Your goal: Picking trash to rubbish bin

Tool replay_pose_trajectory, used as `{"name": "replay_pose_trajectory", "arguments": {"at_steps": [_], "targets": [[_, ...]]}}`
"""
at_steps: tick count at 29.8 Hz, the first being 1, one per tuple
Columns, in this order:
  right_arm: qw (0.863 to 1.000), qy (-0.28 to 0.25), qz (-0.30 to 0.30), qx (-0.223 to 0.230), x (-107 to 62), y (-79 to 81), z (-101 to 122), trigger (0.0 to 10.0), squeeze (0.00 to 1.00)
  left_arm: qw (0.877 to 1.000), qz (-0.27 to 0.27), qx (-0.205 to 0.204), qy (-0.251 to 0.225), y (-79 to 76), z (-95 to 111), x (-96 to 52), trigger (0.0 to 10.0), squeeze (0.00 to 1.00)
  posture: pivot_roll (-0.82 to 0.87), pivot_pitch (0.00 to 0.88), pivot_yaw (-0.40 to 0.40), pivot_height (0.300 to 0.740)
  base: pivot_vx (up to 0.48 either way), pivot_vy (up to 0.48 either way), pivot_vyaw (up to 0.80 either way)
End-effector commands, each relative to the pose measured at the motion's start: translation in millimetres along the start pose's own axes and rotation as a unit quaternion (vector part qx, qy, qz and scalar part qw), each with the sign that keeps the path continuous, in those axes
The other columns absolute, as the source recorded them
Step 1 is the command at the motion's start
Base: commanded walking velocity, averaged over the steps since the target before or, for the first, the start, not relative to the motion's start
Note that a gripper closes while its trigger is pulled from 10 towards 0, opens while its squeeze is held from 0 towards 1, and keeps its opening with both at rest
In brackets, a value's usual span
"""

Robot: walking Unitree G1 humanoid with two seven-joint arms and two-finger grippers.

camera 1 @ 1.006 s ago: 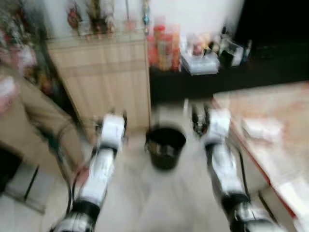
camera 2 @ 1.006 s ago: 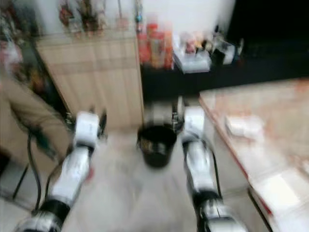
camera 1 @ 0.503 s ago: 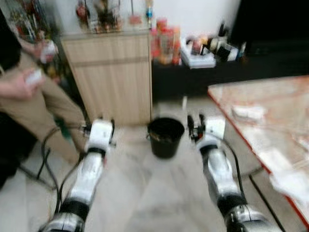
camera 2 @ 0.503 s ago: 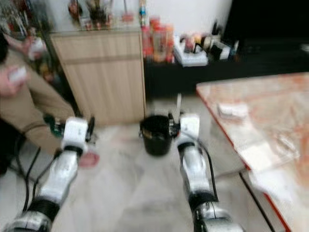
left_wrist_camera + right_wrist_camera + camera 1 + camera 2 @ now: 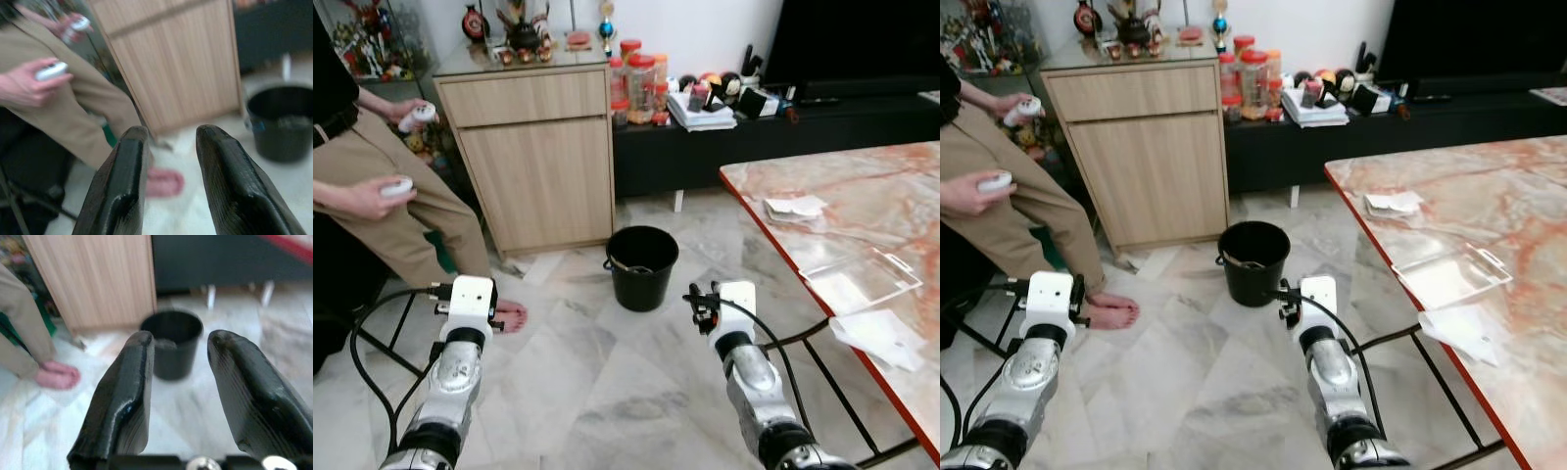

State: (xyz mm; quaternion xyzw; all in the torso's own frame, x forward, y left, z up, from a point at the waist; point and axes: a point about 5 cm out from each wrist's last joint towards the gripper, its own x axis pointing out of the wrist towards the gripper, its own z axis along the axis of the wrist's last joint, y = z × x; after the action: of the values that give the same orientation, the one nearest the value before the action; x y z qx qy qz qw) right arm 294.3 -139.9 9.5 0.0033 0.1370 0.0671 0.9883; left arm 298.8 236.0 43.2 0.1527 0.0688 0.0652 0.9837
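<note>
Over on the left a person (image 5: 372, 211) sits holding two controllers, a bare foot (image 5: 509, 315) on the marble floor (image 5: 597, 392), and the left gripper (image 5: 166, 147) hangs low in front of it, fingers parted with nothing between them. Past it stands the cabinet (image 5: 536, 162), and just beside its right front corner sits the bin (image 5: 642, 266), black, upright, mouth open, some scrap already inside. The right gripper (image 5: 178, 352) looks straight at that bin, jaws spread and empty. Then the table (image 5: 901, 196): a crumpled paper (image 5: 794, 207) near its left edge, a clear tray (image 5: 862, 278) behind that edge, a white sheet (image 5: 881, 336) nearest the robot. All trash lies right of both grippers, so the right arm looks the nearer one to fetch it.
</note>
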Motion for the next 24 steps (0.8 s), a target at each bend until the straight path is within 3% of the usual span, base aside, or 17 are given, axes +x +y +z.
{"name": "replay_pose_trajectory", "arguments": {"at_steps": [1,5,7,12,17,21,24], "targets": [[0.998,0.065,-0.003,0.005,-11.1,0.4,-26.4,10.0,0.0,0.997,-0.024,0.005,0.071,-4.3,-30.4,-15.5,10.0,0.0,0.2,0.0,0.026,0.74,0.0,0.0,0.0],[0.994,0.109,-0.011,0.01,-22.0,-0.9,-45.7,10.0,0.0,0.992,-0.038,0.012,0.121,-7.9,-50.6,-28.6,10.0,0.0,0.2,0.0,0.029,0.74,0.0,0.0,0.0],[0.988,0.152,-0.023,0.019,-35.7,-2.9,-65.6,10.0,0.0,0.987,-0.029,0.007,0.161,-5.6,-67.4,-41.4,10.0,0.0,0.19,0.0,0.029,0.74,0.0,0.0,0.0],[0.98,0.193,-0.036,0.03,-49.3,-4.8,-83.3,10.0,0.0,0.981,-0.021,0.003,0.193,-2.5,-79.8,-51.3,10.0,0.0,0.19,0.0,0.029,0.74,0.0,0.0,0.0],[0.958,0.279,-0.056,0.037,-80.7,-6.6,-117.6,10.0,0.0,0.956,-0.037,0.01,0.291,-4.1,-110.3,-79.1,10.0,0.0,0.18,0.0,0.032,0.74,0.0,0.0,0.0],[0.95,0.301,-0.066,0.047,-90.1,-6.3,-126.4,10.0,0.0,0.945,-0.036,0.017,0.324,-4.8,-120.3,-90.3,10.0,0.0,0.17,0.0,0.031,0.74,0.0,0.0,0.0],[0.949,0.303,-0.069,0.051,-91.3,-6.6,-127.3,10.0,0.0,0.947,-0.029,0.016,0.318,-4.9,-118.3,-87.9,10.0,0.0,0.18,0.0,0.023,0.74,0.0,0.0,0.0]]}}
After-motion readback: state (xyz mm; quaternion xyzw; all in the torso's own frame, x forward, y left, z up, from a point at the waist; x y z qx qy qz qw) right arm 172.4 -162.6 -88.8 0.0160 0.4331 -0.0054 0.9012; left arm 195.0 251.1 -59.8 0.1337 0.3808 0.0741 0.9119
